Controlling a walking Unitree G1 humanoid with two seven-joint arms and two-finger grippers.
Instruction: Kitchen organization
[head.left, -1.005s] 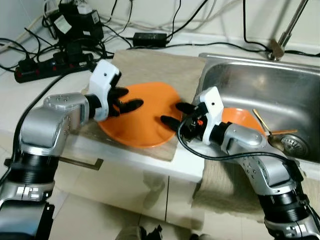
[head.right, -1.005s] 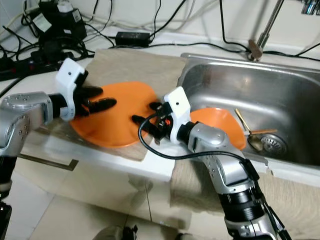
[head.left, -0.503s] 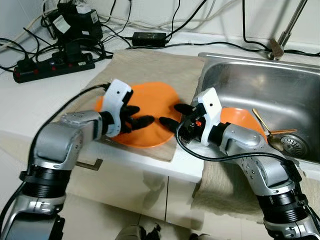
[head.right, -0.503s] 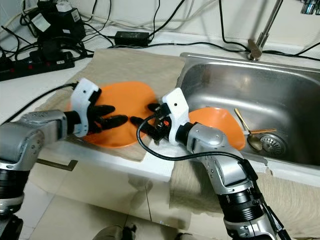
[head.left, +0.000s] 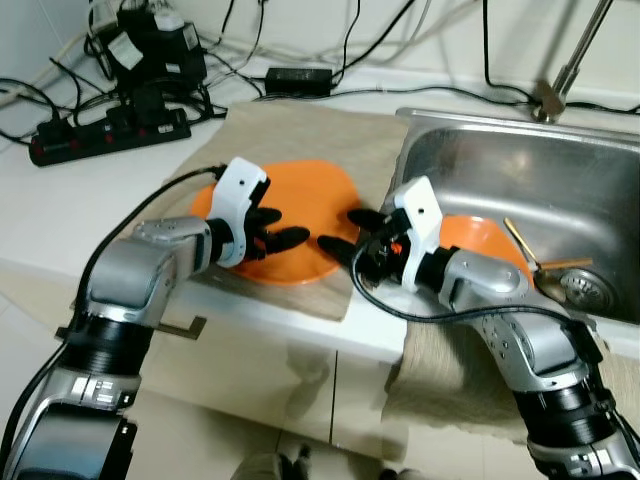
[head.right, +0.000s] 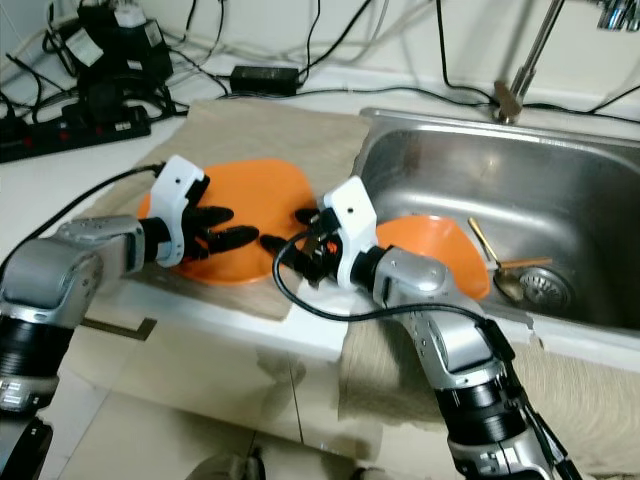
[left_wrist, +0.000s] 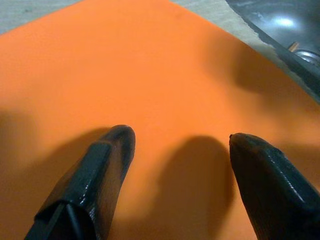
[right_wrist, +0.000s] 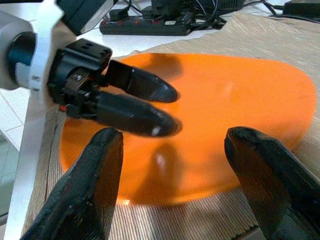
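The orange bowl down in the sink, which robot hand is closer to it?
The right. The right gripper hangs at the counter edge beside the sink, a short way from the orange bowl. The left gripper is farther off, over the orange plate.

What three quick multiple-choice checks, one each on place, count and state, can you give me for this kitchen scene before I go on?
1. Where does the large orange plate lie?
A. in the sink
B. on the beige cloth on the counter
C. on the floor

2. How many orange dishes are in view?
A. one
B. two
C. four

3. How are the left tool's fingers?
A. apart, over the plate
B. shut on a spoon
C. clamped on the faucet

Answers:
1 B: the orange plate rests on the beige cloth, beside the sink.
2 B: the plate, plus an orange bowl in the sink next to a spoon.
3 A: the left tool shows a gap between its fingers above orange surface; the right tool is open too, at the plate's sink-side edge.
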